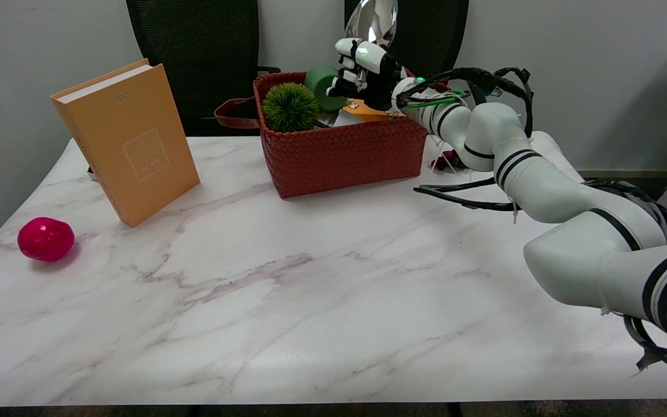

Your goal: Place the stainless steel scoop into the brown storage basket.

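- Stainless steel scoop: shiny, mirror-bright bowl pointing up, held above the basket's back right part
- Right hand: fingers wrapped around the scoop's handle
- Brown storage basket: woven, on marble table, holding one spiky green ball, one green roll, one orange piece
- Elsewhere: one upright orange book, one pink ball

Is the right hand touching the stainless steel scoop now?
Touching. The head view shows the right hand gripping the stainless steel scoop, its bowl pointing up above the brown storage basket.
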